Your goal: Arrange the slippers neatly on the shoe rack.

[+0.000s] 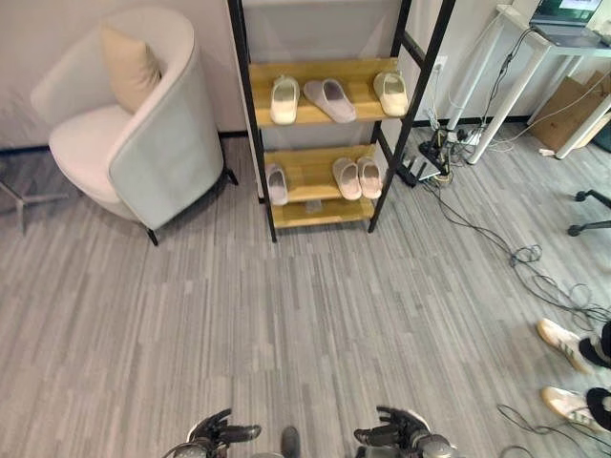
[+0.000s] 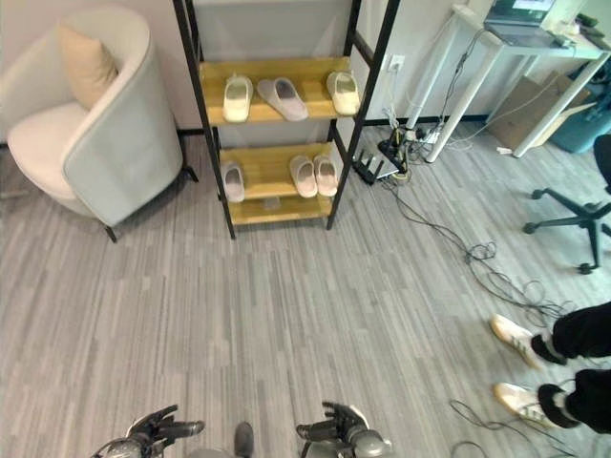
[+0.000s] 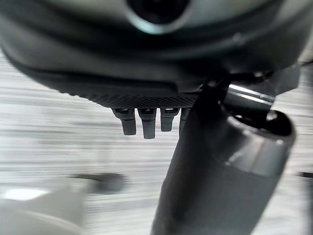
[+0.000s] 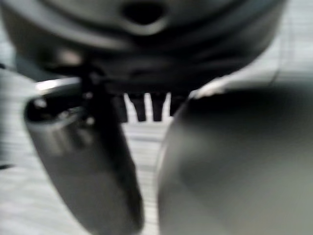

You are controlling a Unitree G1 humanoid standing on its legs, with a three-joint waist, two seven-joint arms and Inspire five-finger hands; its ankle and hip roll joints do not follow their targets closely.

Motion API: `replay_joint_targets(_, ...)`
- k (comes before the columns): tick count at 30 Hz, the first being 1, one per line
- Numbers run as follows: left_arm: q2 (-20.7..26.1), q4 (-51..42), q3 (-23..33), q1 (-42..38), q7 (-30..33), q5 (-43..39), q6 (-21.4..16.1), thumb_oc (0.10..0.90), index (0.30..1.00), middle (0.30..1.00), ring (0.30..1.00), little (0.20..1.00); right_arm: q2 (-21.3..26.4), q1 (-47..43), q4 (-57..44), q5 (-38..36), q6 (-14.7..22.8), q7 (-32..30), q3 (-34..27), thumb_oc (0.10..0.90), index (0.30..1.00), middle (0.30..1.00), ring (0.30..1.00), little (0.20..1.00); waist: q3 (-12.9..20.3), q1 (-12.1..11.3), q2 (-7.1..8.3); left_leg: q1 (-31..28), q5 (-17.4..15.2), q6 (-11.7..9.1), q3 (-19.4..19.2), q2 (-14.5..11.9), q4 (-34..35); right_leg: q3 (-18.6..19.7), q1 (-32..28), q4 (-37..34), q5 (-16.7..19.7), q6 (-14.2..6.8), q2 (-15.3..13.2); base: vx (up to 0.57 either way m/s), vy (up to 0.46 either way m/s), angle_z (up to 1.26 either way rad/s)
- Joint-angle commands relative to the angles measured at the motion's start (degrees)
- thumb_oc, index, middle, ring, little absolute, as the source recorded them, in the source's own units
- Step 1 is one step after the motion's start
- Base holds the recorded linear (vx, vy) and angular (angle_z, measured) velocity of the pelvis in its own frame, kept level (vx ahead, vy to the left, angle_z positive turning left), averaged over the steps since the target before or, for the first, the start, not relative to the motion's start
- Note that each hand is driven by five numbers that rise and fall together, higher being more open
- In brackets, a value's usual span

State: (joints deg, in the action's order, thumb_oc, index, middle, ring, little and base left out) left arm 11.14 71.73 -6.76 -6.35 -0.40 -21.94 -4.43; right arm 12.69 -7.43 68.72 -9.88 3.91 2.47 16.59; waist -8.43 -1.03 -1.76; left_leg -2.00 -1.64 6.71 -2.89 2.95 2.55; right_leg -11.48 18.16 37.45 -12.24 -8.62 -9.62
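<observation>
Basically both hands, left hand (image 1: 218, 431) and right hand (image 1: 399, 431), hang relaxed and empty far from the shoe rack (image 1: 320, 114); walk close first, then straighten the skewed grey slipper (image 1: 330, 99) mid top shelf.

Even, bright indoor light; soft shadow under armchair (image 1: 143, 134); both wrist views blurred, out of focus.

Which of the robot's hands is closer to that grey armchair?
The left hand. It hangs low at the robot's left, on the armchair's side; the right hand sits further right. Both are far back from it.
</observation>
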Motion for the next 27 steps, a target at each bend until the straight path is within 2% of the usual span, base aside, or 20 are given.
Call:
replay_joint_targets(1,0.38,2.55,-1.01,-0.23,0.48,2.15,-1.48,0.800,0.900,0.900,0.900,0.900,-0.80,3.27,2.53,0.87,-1.70,1.14,1.08,0.800,0.900,0.900,0.900,0.900,-2.43,2.48,1.29,-0.82,-6.80,-3.35,1.48,0.58,-6.61,2.07,-4.77,-23.02,10.98,1.07,3.46,0.72,-0.198,0.45)
replay_joint_targets(2,0.36,3.10,-0.77,-0.71,0.45,2.62,-1.60,0.800,0.900,0.900,0.900,0.900,-0.35,3.56,3.31,0.59,-1.89,1.14,0.54,0.800,0.900,0.900,0.900,0.900,-2.37,4.04,1.50,-3.49,-7.81,-4.32,2.89,0.75,-5.24,6.01,-3.31,-31.28,13.00,0.13,2.89,0.57,-0.166,0.39)
replay_joint_targets(3,0.31,3.11,-0.77,-0.72,0.44,2.63,-1.61,0.800,0.900,0.900,0.900,0.900,-0.30,3.56,3.32,0.59,-1.88,1.15,0.54,0.800,0.900,0.900,0.900,0.900,-2.68,4.02,1.26,-3.95,-7.99,-4.35,2.90,0.51,-5.18,5.90,-3.86,-31.53,13.03,0.15,3.14,0.66,-0.215,0.75)
replay_joint_targets(4,-0.05,5.01,-0.67,-0.47,0.37,3.62,-1.36,0.800,0.900,0.900,0.900,0.900,-0.29,3.95,4.89,0.86,-2.60,1.57,-0.54,0.800,0.900,0.900,0.900,0.900,-1.99,5.89,0.59,-6.75,-9.43,-5.01,4.65,-0.43,-3.84,9.77,-0.50,-35.35,15.78,-0.85,1.91,0.37,-0.136,0.79)
replay_joint_targets(6,-0.27,6.09,-0.37,0.07,0.27,4.03,-1.17,0.800,0.900,0.900,0.900,0.900,-0.28,4.39,5.56,1.16,-2.85,1.83,-0.70,0.800,0.900,0.900,0.900,0.900,-1.55,6.37,0.17,-8.60,-10.31,-5.13,5.39,-0.88,-3.36,10.19,0.45,-35.02,16.25,-1.09,2.13,0.51,-0.230,0.92)
replay_joint_targets(7,-0.19,8.93,0.88,2.10,-0.33,5.11,-0.43,0.800,0.900,0.900,0.900,0.900,-0.38,5.73,6.86,1.61,-3.00,2.23,-1.02,0.800,0.900,0.900,0.900,0.900,0.25,6.20,0.84,-10.85,-11.45,-5.82,6.68,-1.29,-4.25,9.96,-1.85,-33.83,17.28,-0.02,2.67,0.65,-0.362,0.75)
replay_joint_targets(9,-0.17,9.80,1.57,2.98,-0.49,5.31,-0.17,0.800,0.900,0.900,0.900,0.900,-0.19,5.84,7.06,1.38,-3.11,2.60,-1.29,0.800,0.900,0.900,0.900,0.900,0.76,6.27,0.57,-11.78,-11.17,-6.56,7.52,-2.36,-5.62,9.62,-2.51,-32.26,17.01,0.55,3.51,0.38,-0.236,0.68)
replay_joint_targets(10,-0.02,10.25,2.20,3.63,-0.77,5.14,0.03,0.800,0.900,0.900,0.900,0.900,0.20,5.92,7.25,1.23,-3.18,2.76,-1.53,0.800,0.900,0.900,0.900,0.900,1.00,6.03,0.32,-11.17,-10.15,-7.43,7.38,-3.22,-8.04,9.26,-3.70,-31.50,16.38,1.11,4.03,0.24,-0.181,0.84)
replay_joint_targets(11,-0.20,10.77,2.72,4.29,-0.75,4.71,0.32,0.800,0.900,0.900,0.900,0.900,0.54,5.96,7.51,0.93,-3.10,2.73,-1.67,0.800,0.900,0.900,0.900,0.900,1.30,5.68,-0.19,-9.10,-6.87,-8.87,7.05,-4.29,-14.23,8.67,-5.54,-31.29,15.40,2.26,4.97,0.30,-0.285,0.84)
replay_joint_targets(12,-0.21,10.64,3.10,4.26,-0.78,3.90,0.59,0.800,0.900,0.900,0.900,0.900,0.87,5.70,7.40,0.64,-3.08,2.61,-1.80,0.800,0.900,0.900,0.900,0.900,1.07,5.32,0.19,-4.58,-2.68,-10.33,6.13,-5.11,-22.61,7.97,-7.02,-31.00,14.08,3.31,4.89,0.25,-0.317,0.42)
replay_joint_targets(14,-0.53,8.72,2.73,4.09,-0.53,1.91,0.63,0.800,0.900,0.900,0.900,0.900,1.67,4.83,6.71,-0.96,-2.88,1.65,-1.89,0.800,0.900,0.900,0.900,0.900,-0.88,3.84,2.49,4.46,1.69,-9.91,1.37,-7.77,-42.01,6.51,-12.63,-31.51,10.28,6.93,5.03,0.25,-0.398,0.25)
replay_joint_targets(15,-0.53,8.71,2.73,4.08,-0.53,1.91,0.64,0.800,0.900,0.900,0.900,0.900,1.67,4.82,6.72,-0.96,-2.88,1.64,-1.90,0.800,0.900,0.900,0.900,0.900,-0.96,3.82,2.33,4.56,1.50,-9.93,1.42,-7.94,-42.34,6.48,-12.65,-31.48,10.27,6.95,5.20,0.33,-0.373,0.22)
replay_joint_targets(17,-0.65,7.97,2.59,3.86,-0.27,1.27,0.33,0.800,0.900,0.900,0.900,0.900,2.16,4.58,6.55,-1.62,-2.57,1.10,-2.06,0.800,0.900,0.900,0.900,0.900,-1.39,2.94,2.88,6.86,0.71,-9.50,-2.32,-9.34,-43.55,5.45,-15.92,-32.14,8.65,7.78,5.70,0.24,-0.141,-0.01)
replay_joint_targets(20,-0.86,7.72,2.25,4.52,-0.35,1.29,-0.03,0.800,0.900,0.900,0.900,0.900,2.48,4.69,5.77,-2.24,-1.80,0.40,-2.44,0.800,0.900,0.900,0.900,0.900,-0.80,1.53,3.18,11.26,-1.17,-9.01,-3.91,-8.22,-35.30,4.78,-20.49,-34.44,6.71,7.75,6.34,0.37,-0.007,0.13)
replay_joint_targets(21,-0.71,7.51,2.23,4.84,0.04,0.93,-0.32,0.800,0.900,0.900,0.900,0.900,2.18,4.37,5.09,-1.84,-1.47,-0.28,-2.03,0.800,0.900,0.900,0.900,0.900,-1.17,0.08,3.29,12.88,-1.29,-9.09,-3.38,-7.73,-24.34,4.39,-24.20,-36.41,5.26,6.82,6.84,0.36,0.058,0.04)
replay_joint_targets(22,-0.70,7.51,2.23,4.83,0.04,0.93,-0.32,0.800,0.900,0.900,0.900,0.900,2.17,4.36,5.09,-1.83,-1.47,-0.28,-2.03,0.800,0.900,0.900,0.900,0.900,-1.11,0.12,3.40,12.82,-1.03,-9.07,-3.40,-7.60,-24.00,4.36,-24.13,-36.43,5.30,6.81,6.73,0.48,0.125,-0.04)
replay_joint_targets(23,-0.54,7.29,1.64,4.60,0.16,1.29,-0.31,0.800,0.900,0.900,0.900,0.900,1.77,4.19,4.55,-1.32,-1.20,-0.45,-1.28,0.800,0.900,0.900,0.900,0.900,-1.14,-1.39,2.81,14.48,3.69,-10.24,-0.38,-7.49,-14.95,4.77,-26.51,-37.09,4.17,6.61,8.06,0.23,0.065,-0.09)
replay_joint_targets(24,-0.52,7.29,1.63,4.60,0.16,1.28,-0.31,0.800,0.900,0.900,0.900,0.900,1.75,4.20,4.55,-1.31,-1.20,-0.45,-1.28,0.800,0.900,0.900,0.900,0.900,-1.33,-1.33,2.94,14.10,3.80,-10.25,-0.37,-7.34,-14.66,4.70,-26.79,-37.10,4.07,6.60,7.94,0.43,0.118,-0.24)
replay_joint_targets(25,0.72,7.98,2.50,4.61,-0.15,1.40,-0.40,0.800,0.900,0.900,0.900,0.900,5.34,5.60,3.68,-1.33,-0.27,0.65,-3.04,0.800,0.900,0.900,0.900,0.900,-0.79,-1.57,3.48,13.87,4.96,-10.61,0.81,-7.57,-9.93,5.44,-28.21,-37.02,3.13,6.14,8.76,0.21,0.051,-0.37)
replay_joint_targets(27,1.55,8.37,3.68,4.92,-0.24,1.47,-0.53,0.800,0.900,0.900,0.900,0.900,5.52,7.48,2.64,-1.19,0.22,0.83,-3.25,0.800,0.900,0.900,0.900,0.900,-0.67,-1.14,3.87,12.94,5.13,-10.55,1.05,-7.18,-9.92,5.58,-28.01,-36.24,2.69,5.84,8.75,0.20,0.084,-0.40)
